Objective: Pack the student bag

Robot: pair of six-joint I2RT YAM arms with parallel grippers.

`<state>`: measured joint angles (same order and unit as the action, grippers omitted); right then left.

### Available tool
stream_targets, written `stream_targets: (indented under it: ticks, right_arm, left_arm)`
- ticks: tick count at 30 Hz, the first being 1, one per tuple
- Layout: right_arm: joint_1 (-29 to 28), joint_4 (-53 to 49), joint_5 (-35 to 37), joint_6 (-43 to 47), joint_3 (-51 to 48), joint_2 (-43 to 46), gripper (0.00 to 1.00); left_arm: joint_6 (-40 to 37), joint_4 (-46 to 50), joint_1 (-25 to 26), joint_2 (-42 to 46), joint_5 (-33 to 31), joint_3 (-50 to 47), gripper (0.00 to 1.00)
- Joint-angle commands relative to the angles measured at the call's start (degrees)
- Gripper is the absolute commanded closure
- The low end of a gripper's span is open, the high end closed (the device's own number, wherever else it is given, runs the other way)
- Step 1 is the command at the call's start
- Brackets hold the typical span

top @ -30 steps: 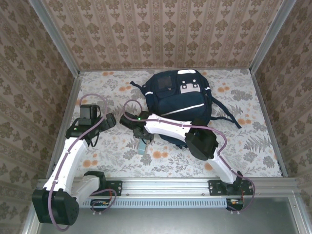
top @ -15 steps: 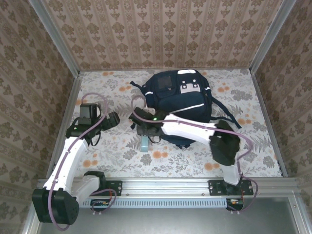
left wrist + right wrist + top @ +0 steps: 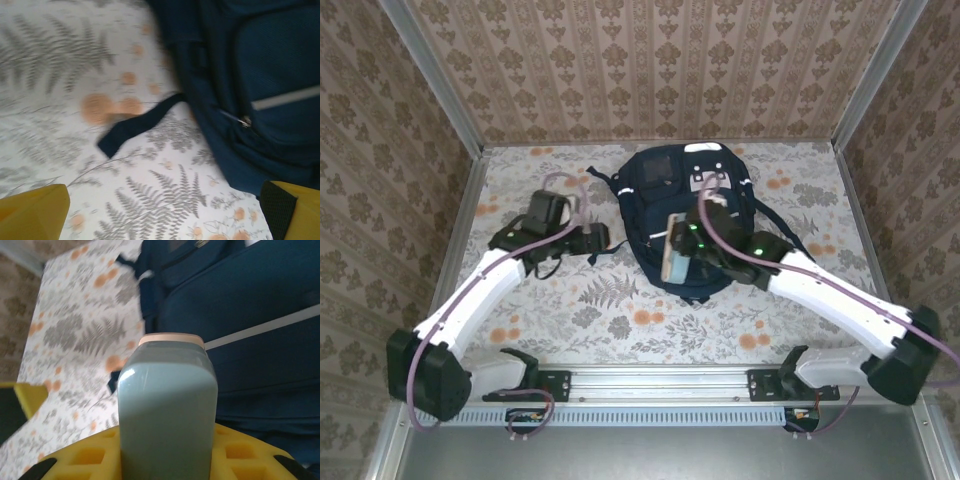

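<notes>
The step in hand appears to be carrying an item to the bag for loading. The right gripper (image 3: pixel 682 250) is pinching a grey-blue case (image 3: pixel 167 410) between its yellow fingers, with the case's peach-coloured end pointing away from the gripper. The student bag (image 3: pixel 655 195) lies flat on the surface (image 3: pixel 620 320), directly beneath and ahead of the right gripper and just to the right of the left gripper (image 3: pixel 605 242). The bag's long axis runs from the arms' side toward the far wall. Its top, with the grey-white patches, points away from the arms and its bottom faces them. The left gripper is spread wide and holds nothing. It hovers well above the surface, with a loose dark strap (image 3: pixel 137 125) ahead of it and a zip pull (image 3: pixel 244 120) on the bag's side panel ahead and to its right. No open compartment can be made out in these views. The next move therefore likely calls for the left gripper to take the zip pull or the fabric and open a mouth. The right gripper would then line the case up with that opening and lower it in.
</notes>
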<state>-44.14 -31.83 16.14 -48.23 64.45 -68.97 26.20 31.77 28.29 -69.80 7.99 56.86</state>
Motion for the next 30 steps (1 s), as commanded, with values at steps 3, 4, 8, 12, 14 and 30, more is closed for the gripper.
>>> stream_targets:
  ticks: [3,4,8,12,14,30]
  right_arm:
    - [7.8,-7.1,2.5,1.3,-3.9,11.1,0.79]
    - [9.4,-7.9,2.1,1.7,-4.5,12.3,0.79]
    - [18.0,-9.2,-1.7,3.7,-7.0,16.8,0.78]
    - [25.3,-9.3,-6.4,5.7,-8.2,18.9,0.78]
    - [28.0,-9.3,-7.7,6.7,-8.7,18.9,0.78]
    - [36.8,-8.7,-12.6,6.1,-9.6,19.6,0.75]
  left_arm:
    - [-9.9,-4.0,13.2,-8.6,-4.2,9.2,0.00]
    - [-11.8,-3.4,15.3,-10.9,-5.2,11.5,0.00]
    - [-23.4,0.6,22.7,-22.2,-8.0,22.7,0.02]
    - [-36.7,7.3,25.7,-32.7,-5.0,33.5,0.10]
    - [-41.6,8.9,25.7,-36.4,-4.4,37.4,0.11]
    - [-54.0,17.1,21.8,-49.4,-2.9,52.2,0.11]
